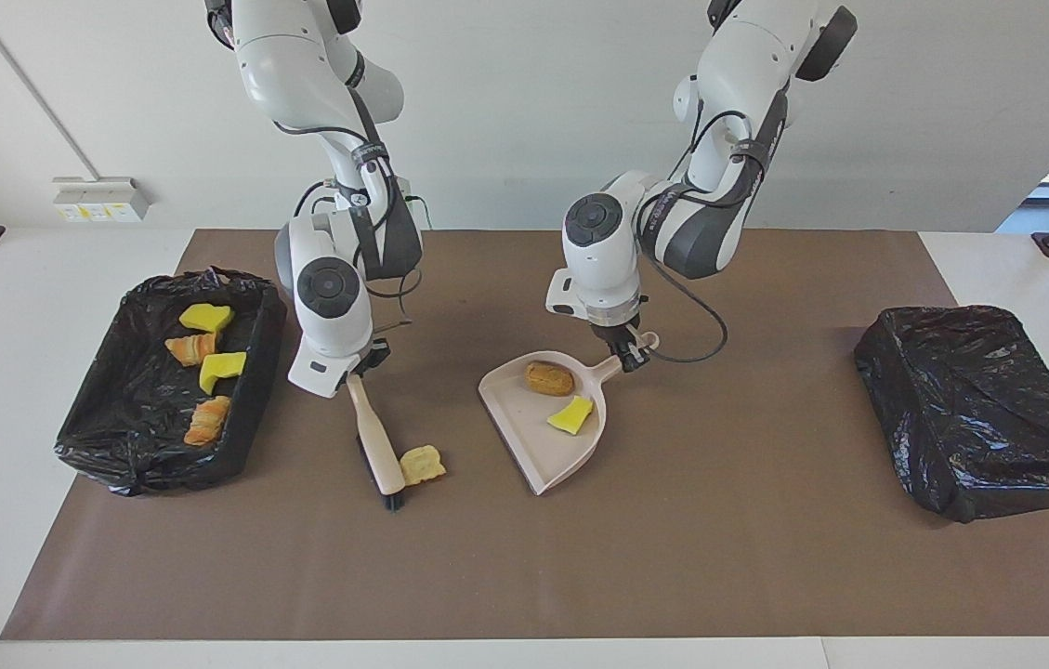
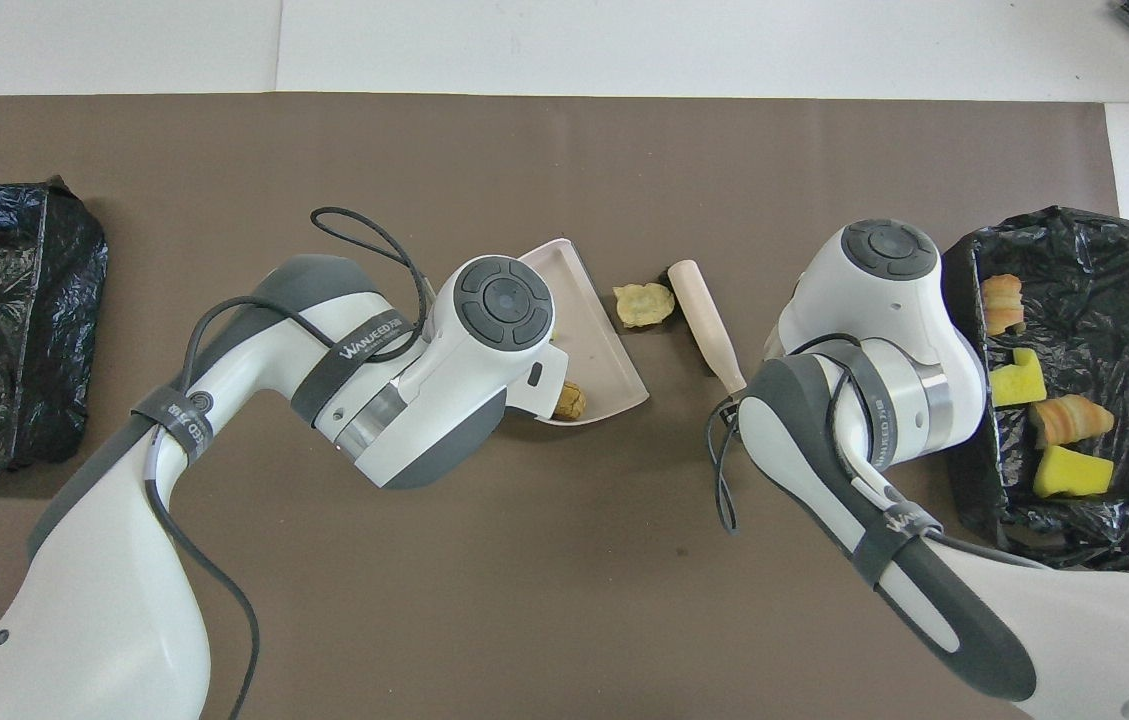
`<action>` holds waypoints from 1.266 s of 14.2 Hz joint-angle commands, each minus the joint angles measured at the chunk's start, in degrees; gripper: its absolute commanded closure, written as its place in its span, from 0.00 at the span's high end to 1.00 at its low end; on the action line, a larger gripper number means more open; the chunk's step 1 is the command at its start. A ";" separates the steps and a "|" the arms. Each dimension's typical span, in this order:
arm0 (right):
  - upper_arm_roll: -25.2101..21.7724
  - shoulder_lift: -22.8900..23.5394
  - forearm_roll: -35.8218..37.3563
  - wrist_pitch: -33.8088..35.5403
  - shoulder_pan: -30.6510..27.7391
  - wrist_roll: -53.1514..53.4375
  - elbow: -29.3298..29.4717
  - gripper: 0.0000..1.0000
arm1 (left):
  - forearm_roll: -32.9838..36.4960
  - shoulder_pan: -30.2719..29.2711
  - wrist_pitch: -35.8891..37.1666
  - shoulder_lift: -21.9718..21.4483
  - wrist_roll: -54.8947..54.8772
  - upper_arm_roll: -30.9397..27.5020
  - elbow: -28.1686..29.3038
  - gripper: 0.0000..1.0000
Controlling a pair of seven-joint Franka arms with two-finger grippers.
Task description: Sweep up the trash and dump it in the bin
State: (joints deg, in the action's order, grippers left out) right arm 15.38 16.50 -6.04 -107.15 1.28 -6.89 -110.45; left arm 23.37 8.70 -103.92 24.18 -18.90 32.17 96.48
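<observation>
My left gripper (image 1: 632, 354) is shut on the handle of the pale pink dustpan (image 1: 533, 446), which rests on the brown mat. In the pan lie a tan bread lump (image 1: 549, 378) and a yellow sponge chunk (image 1: 570, 415). My right gripper (image 1: 362, 368) is shut on the wooden handle of a brush (image 1: 377, 444), whose black bristles touch the mat. A pale yellow bread piece (image 1: 422, 464) lies on the mat against the brush head, between brush and pan; it also shows in the overhead view (image 2: 644, 304). The black-lined bin (image 1: 124, 390) at the right arm's end holds two yellow sponges and two striped croissant pieces.
A second box wrapped in black plastic (image 1: 979, 409) sits at the left arm's end of the table. The brown mat (image 1: 524, 567) covers the middle of the white table. Cables hang from both wrists.
</observation>
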 commanded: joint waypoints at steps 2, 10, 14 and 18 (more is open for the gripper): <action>1.84 -3.31 -15.81 2.46 -0.58 -1.64 -3.02 0.00 | 0.89 0.17 0.04 -2.21 -2.88 0.08 3.28 0.00; 0.88 -14.46 -17.46 12.12 -0.76 6.78 -2.58 0.00 | 0.54 -2.19 -1.36 -3.26 -21.07 -0.01 3.72 0.00; -1.04 -20.36 -9.44 17.75 -1.11 12.42 -2.31 0.00 | -0.78 -4.13 -1.28 -7.74 -27.94 -0.71 6.53 0.00; -2.46 -24.31 -7.76 22.94 -0.85 13.30 -5.20 0.00 | -4.80 -3.96 -4.69 -15.01 -34.86 -6.57 12.14 0.00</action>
State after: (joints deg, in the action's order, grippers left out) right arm 12.41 -5.08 -14.70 -84.78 0.71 4.57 -112.28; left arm 22.17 5.15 -104.59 16.48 -48.54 29.25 102.32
